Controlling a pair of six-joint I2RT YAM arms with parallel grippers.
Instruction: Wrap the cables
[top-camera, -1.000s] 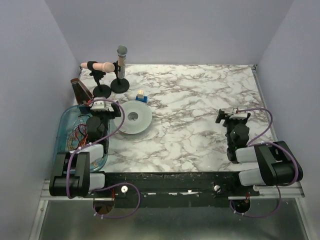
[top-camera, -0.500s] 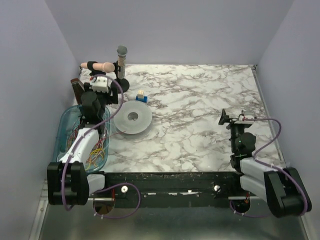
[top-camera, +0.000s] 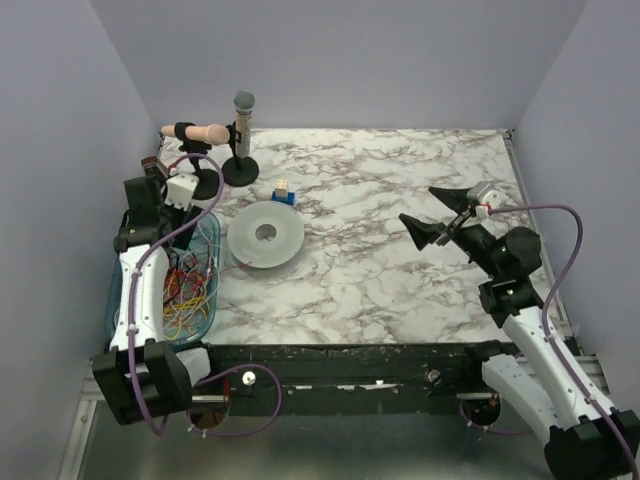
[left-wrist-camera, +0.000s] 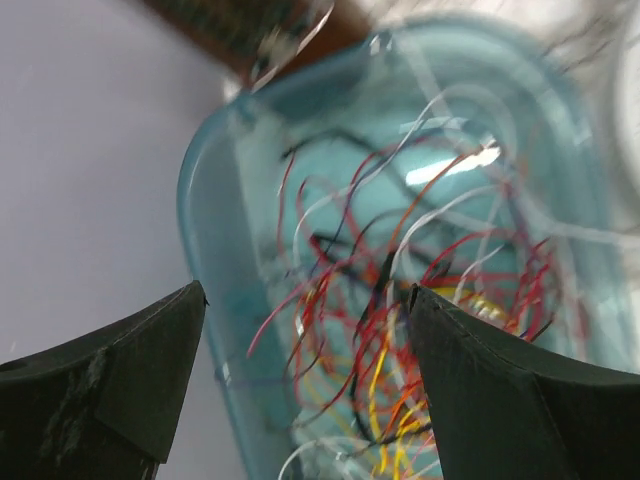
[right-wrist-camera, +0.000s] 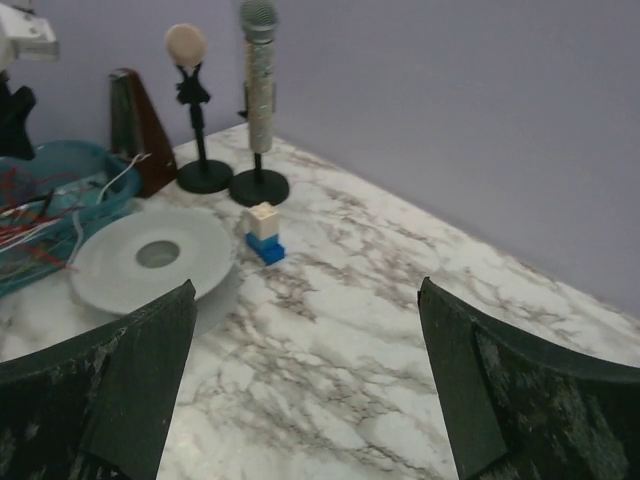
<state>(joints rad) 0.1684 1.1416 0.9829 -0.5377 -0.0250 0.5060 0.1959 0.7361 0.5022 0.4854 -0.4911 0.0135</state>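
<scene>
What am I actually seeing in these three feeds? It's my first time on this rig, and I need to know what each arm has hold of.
Two robot arms are bolted at the near edge of a marble table. The top view looks down from above and behind them. The other two views come from a camera on each wrist, with that arm's own dark fingers at the bottom corners. The left gripper is open and holds nothing, above a blue tub full of thin tangled cables. The right gripper is also open and empty, raised above the marble. Also on the table are a grey spool, a grey microphone on a stand and a small block figure.
</scene>
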